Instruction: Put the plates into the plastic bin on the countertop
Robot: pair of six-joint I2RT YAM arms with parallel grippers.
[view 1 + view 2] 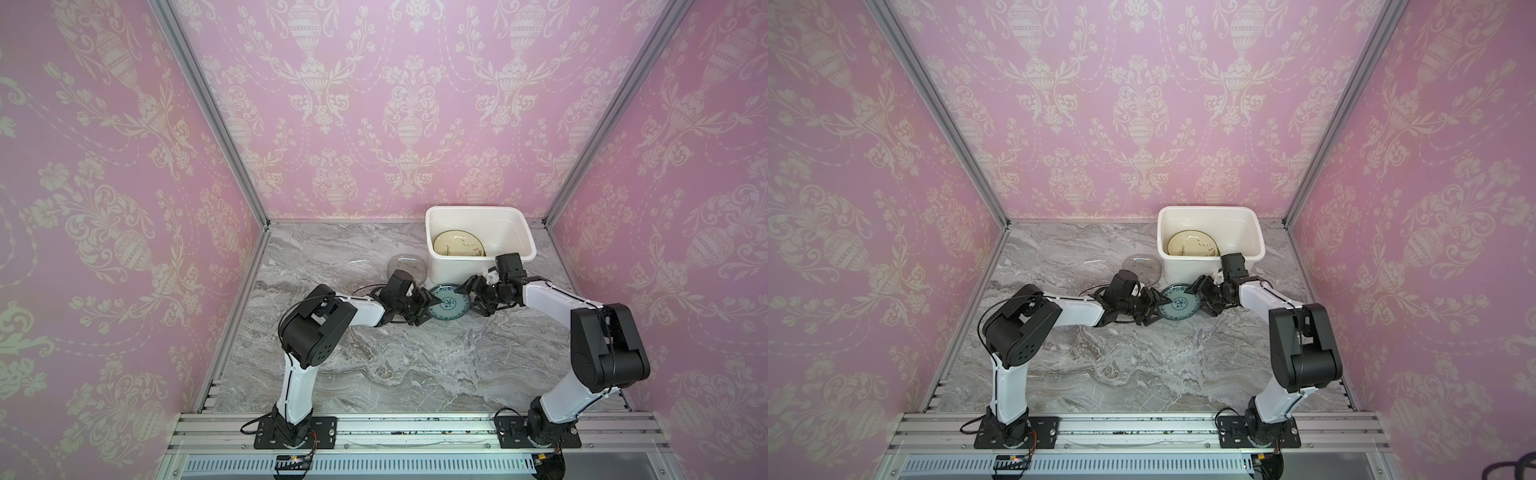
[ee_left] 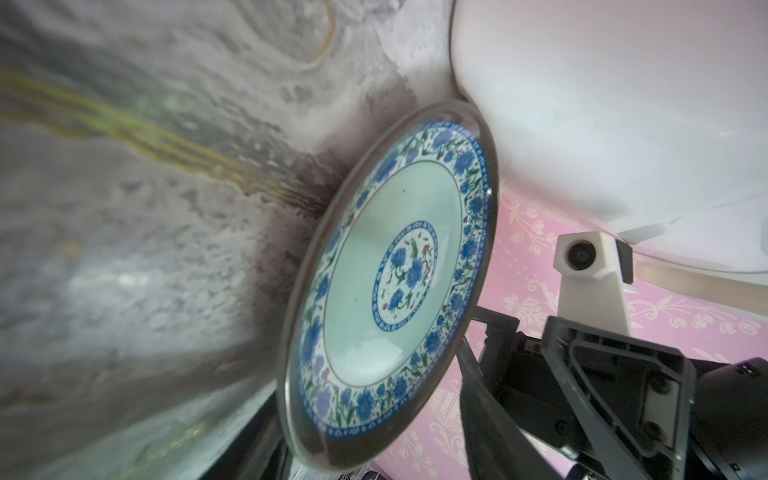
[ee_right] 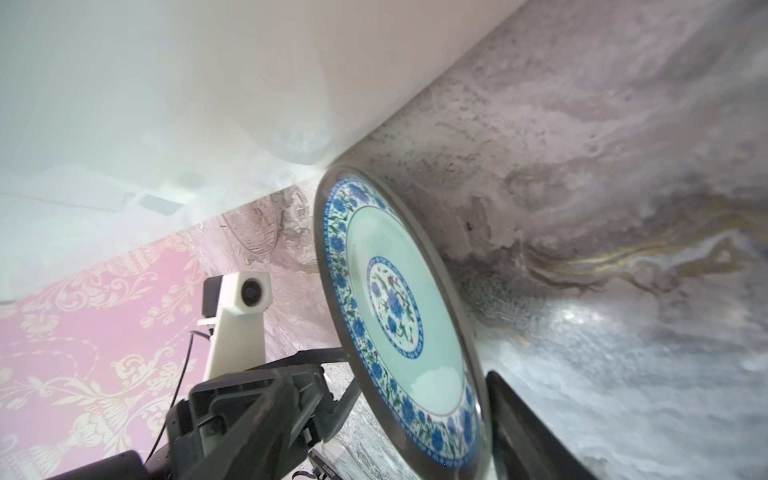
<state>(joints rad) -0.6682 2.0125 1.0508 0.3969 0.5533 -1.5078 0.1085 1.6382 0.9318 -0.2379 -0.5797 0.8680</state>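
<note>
Marble countertop (image 1: 374, 374), teal plate (image 1: 449, 305) between left hand (image 1: 424, 309) and right hand (image 1: 471, 298), jaws apart

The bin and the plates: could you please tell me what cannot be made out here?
- Both top views: the bin's near wall hides the cream plate's front and anything beneath.
- Both top views: the left arm covers a clear plate's near edge.
- Wrist views: whether the teal plate touches the bin is blurred.
</note>
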